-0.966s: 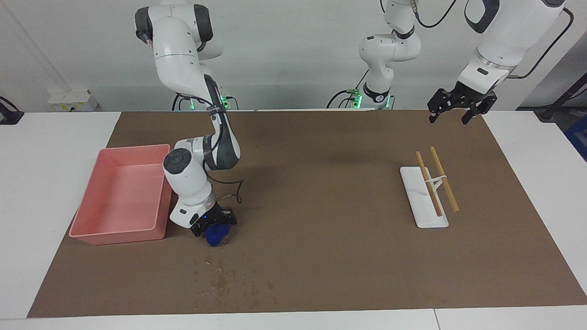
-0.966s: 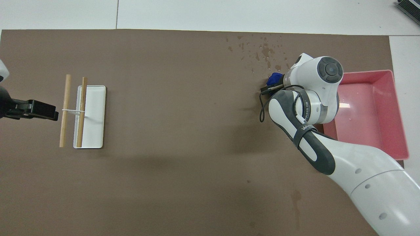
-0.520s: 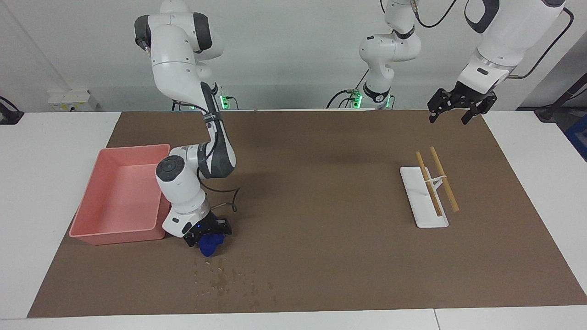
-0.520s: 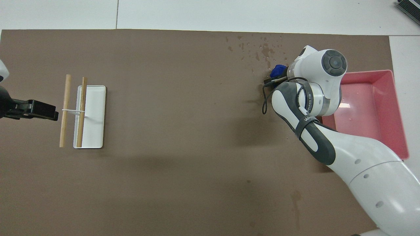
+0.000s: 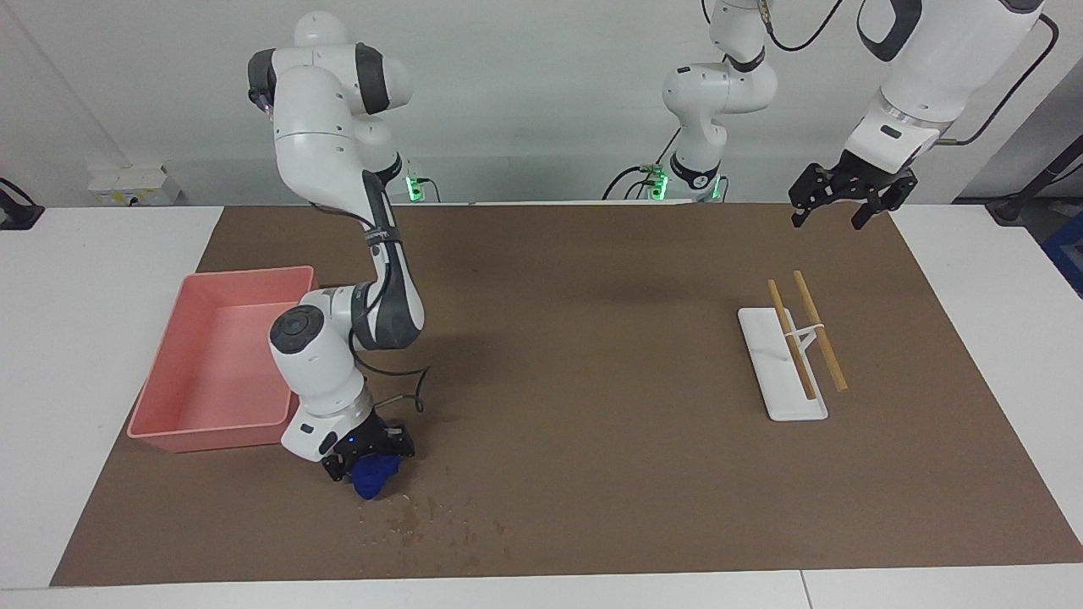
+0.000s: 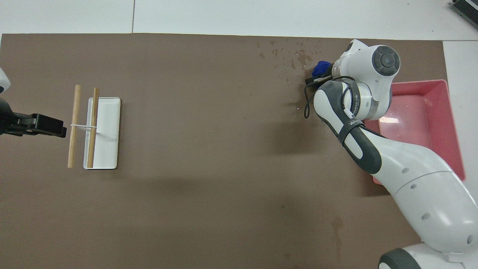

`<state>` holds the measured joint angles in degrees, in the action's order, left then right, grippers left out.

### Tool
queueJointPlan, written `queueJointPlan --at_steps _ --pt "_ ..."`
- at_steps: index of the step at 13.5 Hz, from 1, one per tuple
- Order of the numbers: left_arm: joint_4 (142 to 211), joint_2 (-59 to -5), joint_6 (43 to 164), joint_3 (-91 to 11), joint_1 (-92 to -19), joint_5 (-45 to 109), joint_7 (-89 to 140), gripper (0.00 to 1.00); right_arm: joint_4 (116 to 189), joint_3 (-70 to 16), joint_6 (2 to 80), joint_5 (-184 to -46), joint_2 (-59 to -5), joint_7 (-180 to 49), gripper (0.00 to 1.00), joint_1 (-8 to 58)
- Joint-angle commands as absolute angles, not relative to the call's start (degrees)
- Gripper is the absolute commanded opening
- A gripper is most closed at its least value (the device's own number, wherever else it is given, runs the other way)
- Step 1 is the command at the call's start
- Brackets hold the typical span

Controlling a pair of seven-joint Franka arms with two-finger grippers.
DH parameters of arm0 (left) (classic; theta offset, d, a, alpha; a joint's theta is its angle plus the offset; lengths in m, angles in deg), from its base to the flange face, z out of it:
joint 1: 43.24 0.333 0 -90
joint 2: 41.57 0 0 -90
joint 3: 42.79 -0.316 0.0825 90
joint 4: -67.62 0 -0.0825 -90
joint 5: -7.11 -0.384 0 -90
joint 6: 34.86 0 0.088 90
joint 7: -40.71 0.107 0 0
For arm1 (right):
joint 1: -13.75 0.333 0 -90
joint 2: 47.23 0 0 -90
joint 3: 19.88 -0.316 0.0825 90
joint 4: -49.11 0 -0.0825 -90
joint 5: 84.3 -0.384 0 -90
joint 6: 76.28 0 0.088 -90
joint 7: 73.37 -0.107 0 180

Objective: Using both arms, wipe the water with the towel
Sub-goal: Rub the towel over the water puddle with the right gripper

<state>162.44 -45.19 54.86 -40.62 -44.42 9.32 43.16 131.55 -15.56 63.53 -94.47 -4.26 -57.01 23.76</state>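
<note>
right gripper (image 5: 370, 461) clamped on blue towel (image 5: 373, 477), low on brown mat (image 5: 592, 254) at edge of water droplets (image 5: 431, 520), beside pink tray (image 5: 169, 431) | left gripper (image 5: 839, 205) waits, fingers spread, holding nothing, over mat edge

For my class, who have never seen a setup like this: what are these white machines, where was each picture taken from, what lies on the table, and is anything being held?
The white machines are two jointed robot arms, each ending in a black two-finger gripper. One picture is taken from a high camera across the table, facing the robots; the other looks steeply down from above the robots' own end, so the sides appear swapped between them.

A brown mat covers the table. On it sit a pink tray, a white rack carrying two wooden rods, and spilled water, seen as dark droplets.

The right gripper is down at the mat beside the tray, shut on a small blue towel at the edge of the water. The left gripper waits in the air, fingers open, over the mat's edge at the left arm's end of the table.
</note>
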Motion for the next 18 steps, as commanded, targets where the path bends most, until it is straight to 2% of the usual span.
queueJointPlan --at_steps 1,6,13,18 --pt "163.5 -46.2 55.1 -40.9 -44.8 8.1 43.4 1.0 128.4 -17.9 65.7 -95.4 0.3 -56.3 0.0 23.3" --pt "163.5 -46.2 55.1 -40.8 -44.8 8.1 43.4 1.0 128.3 -22.8 67.2 -97.3 1.1 -66.8 0.0 23.9" --pt "163.5 -46.3 55.1 -40.9 -44.8 8.1 43.4 1.0 128.0 -23.1 67.0 -101.9 0.9 -85.7 0.0 29.8" --pt "163.5 -46.2 55.1 -40.9 -44.8 8.1 43.4 1.0 128.1 -23.1 66.1 -101.1 0.8 -72.1 0.0 25.6"
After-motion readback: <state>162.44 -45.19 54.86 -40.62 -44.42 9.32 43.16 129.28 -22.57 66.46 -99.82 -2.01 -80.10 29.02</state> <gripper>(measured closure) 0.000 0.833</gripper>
